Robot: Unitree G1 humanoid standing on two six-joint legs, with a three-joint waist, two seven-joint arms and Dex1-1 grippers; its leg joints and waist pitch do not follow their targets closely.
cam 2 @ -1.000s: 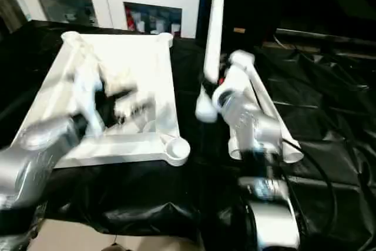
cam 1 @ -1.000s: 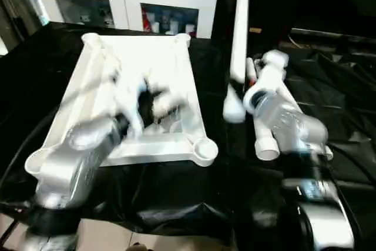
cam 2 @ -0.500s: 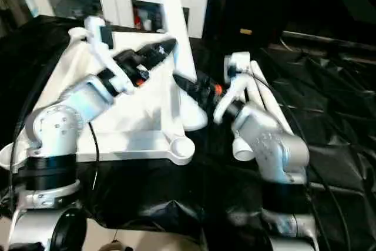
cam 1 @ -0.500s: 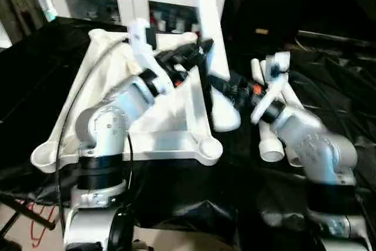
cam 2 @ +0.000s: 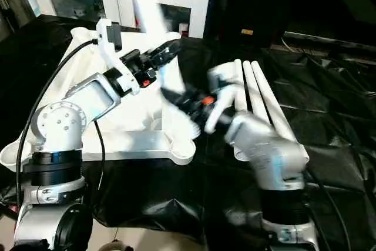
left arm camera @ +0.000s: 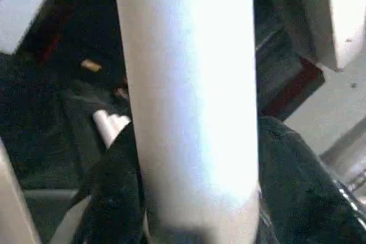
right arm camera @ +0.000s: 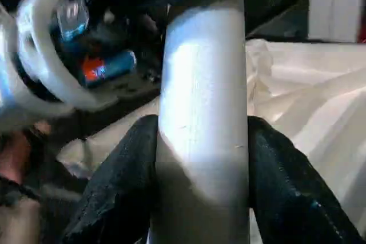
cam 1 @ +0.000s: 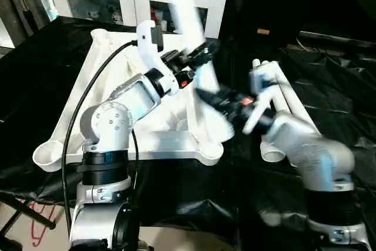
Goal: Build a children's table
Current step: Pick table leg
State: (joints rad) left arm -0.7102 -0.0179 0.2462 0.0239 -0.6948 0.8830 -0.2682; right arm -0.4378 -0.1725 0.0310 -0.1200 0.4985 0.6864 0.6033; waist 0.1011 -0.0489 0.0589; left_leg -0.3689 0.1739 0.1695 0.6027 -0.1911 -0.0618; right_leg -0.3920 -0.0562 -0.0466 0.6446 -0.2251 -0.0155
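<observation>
One tabletop (cam 1: 111, 92) lies ribbed side up on the black-draped worktop (cam 1: 35, 63), under the left end effector (cam 1: 202, 51). Three spare legs (cam 2: 258, 101) lie beside the right end effector (cam 2: 176, 99), on its outer side. A fourth leg (cam 1: 188, 33) stands tilted above the tabletop's near right corner; both end effectors clamp it, left above right.

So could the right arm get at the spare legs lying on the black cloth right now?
Probably not yet: the right gripper is clamped on the raised leg, shared with the left gripper. The spare legs lie unobstructed beside the right forearm.
</observation>
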